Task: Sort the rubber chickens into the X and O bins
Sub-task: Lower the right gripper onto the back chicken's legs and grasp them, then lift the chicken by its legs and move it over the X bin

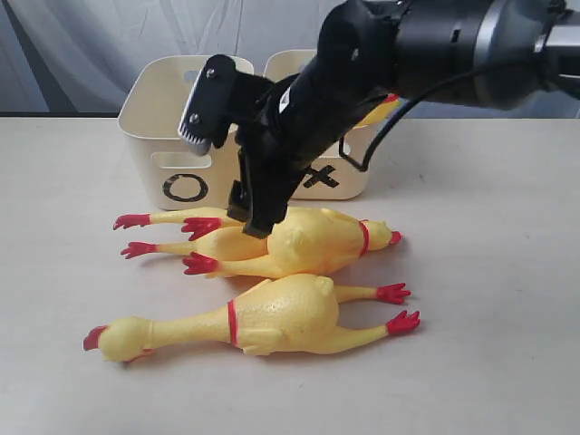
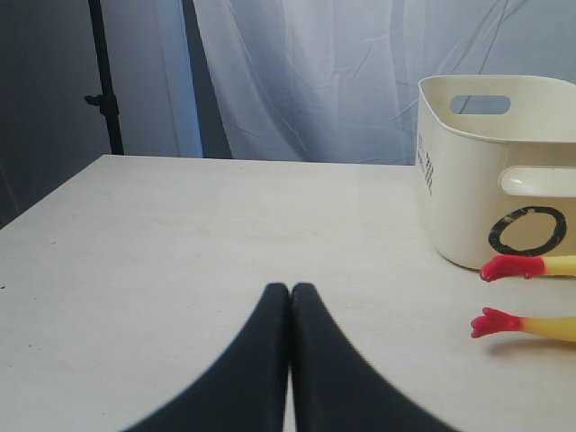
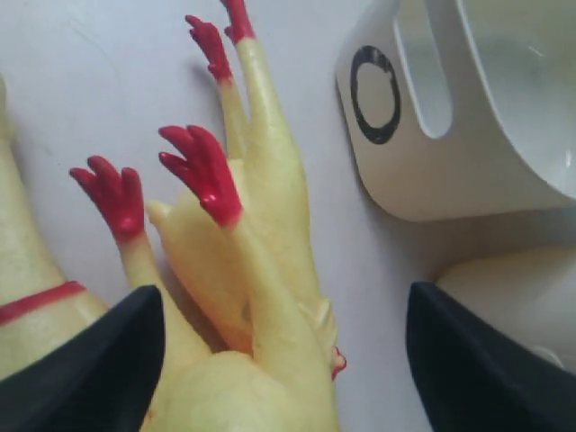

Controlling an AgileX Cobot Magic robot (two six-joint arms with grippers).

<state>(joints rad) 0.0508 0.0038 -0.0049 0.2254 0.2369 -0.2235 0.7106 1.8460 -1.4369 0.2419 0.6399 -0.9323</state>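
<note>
Three yellow rubber chickens lie on the table before the bins. The front chicken [image 1: 272, 317] points its head left. The middle chicken [image 1: 308, 240] points its head right and partly overlies the back chicken [image 1: 177, 220], whose red feet [image 2: 508, 267] show in the left wrist view. The cream O bin [image 1: 172, 136] stands back left, with the X bin [image 1: 340, 177] beside it. My right gripper [image 1: 227, 177] hangs open over the middle chicken's legs [image 3: 261, 270], one finger [image 3: 99, 360] on each side, not touching. My left gripper [image 2: 290, 290] is shut on nothing, well above the bare table left of the O bin [image 2: 486, 180].
A bit of yellow and red [image 1: 385, 104] shows behind the right arm at the X bin's rim; what it is I cannot tell. A pale curtain hangs behind the table. A dark stand [image 2: 103, 81] is at the far left.
</note>
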